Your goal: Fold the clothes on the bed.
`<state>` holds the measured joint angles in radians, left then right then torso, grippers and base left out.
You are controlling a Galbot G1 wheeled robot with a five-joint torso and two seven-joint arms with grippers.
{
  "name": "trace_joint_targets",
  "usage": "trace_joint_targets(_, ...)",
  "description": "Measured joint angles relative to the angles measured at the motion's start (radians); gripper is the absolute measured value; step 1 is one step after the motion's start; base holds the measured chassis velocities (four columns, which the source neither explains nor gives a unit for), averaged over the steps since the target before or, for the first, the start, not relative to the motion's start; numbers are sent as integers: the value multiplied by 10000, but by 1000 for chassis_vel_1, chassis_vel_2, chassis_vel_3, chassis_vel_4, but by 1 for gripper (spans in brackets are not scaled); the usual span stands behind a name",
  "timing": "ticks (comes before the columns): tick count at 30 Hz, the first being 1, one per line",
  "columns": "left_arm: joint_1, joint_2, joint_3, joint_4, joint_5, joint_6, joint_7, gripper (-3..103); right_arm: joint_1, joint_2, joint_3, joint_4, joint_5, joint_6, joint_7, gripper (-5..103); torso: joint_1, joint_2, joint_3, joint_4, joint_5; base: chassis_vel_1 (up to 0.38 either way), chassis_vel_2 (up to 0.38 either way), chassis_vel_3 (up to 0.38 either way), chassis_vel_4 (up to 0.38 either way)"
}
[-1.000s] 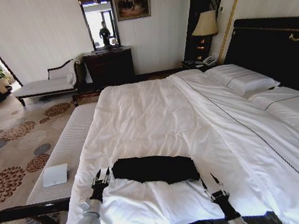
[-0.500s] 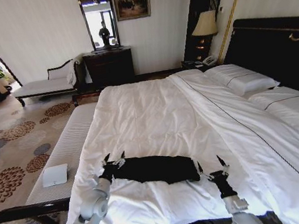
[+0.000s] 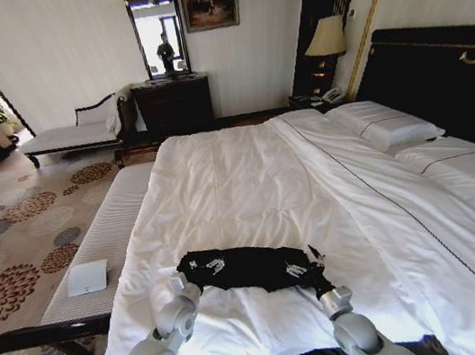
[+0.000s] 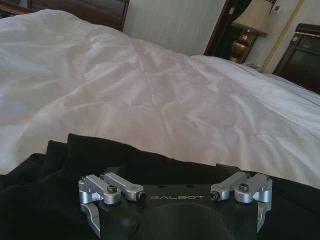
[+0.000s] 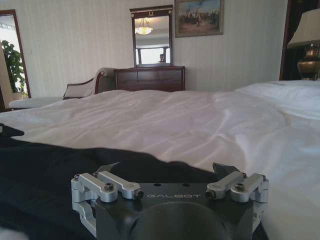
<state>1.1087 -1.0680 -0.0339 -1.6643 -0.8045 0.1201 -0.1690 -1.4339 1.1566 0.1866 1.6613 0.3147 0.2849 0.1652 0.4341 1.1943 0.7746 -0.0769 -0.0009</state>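
Observation:
The clothes are one black T-shirt [image 3: 251, 268], bunched into a low strip across the near part of the bed [image 3: 238, 177], on its white duvet. My left gripper [image 3: 208, 262] is down over the shirt's left end, open, with black cloth [image 4: 60, 165] under and around its fingers. My right gripper [image 3: 304, 267] is at the shirt's right end, also open. Its two dark fingertips [image 5: 223, 168] stand apart just above the black fabric [image 5: 45, 165], with white duvet beyond. The left wrist view shows my left gripper [image 4: 172, 170] low over the shirt. The shirt's lettering is hidden.
A pale upholstered bench [image 3: 107, 240] runs along the bed's left side, with a white flat item [image 3: 87, 277] on it. Pillows [image 3: 386, 130] and the dark headboard [image 3: 439, 75] are on the right. A dresser [image 3: 174, 106] and a lamp [image 3: 326, 39] stand at the far wall.
Both grippers have moved inward onto the ends of the black shirt. The shirt itself lies as before.

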Motion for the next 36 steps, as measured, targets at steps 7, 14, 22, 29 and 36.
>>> trace_joint_targets(7,-188,61,-244,500,-74,-2,4,100,-83,150,-63,-746,-98,36,-189,100,-1,1,0,0,3,0,0,0,0)
trace_joint_targets(14,-507,170,-390,908,-183,-42,44,100,-197,142,269,-1347,-173,248,-448,100,-1,2,-1,2,2,0,0,0,0)
trace_joint_targets(22,-1107,391,-488,1693,-342,-139,270,100,-516,55,693,-1549,-383,470,-586,100,-1,2,-1,2,3,0,0,0,0)
trace_joint_targets(29,-273,645,-1363,674,235,-572,110,100,-1530,-215,1462,14,68,471,-277,100,0,2,0,-3,-1,0,0,0,0)
trace_joint_targets(36,2014,356,-2949,-1064,1662,-1318,375,100,-2297,-632,1921,1684,2195,-349,-142,100,-3,3,-1,-2,0,0,0,0,0)
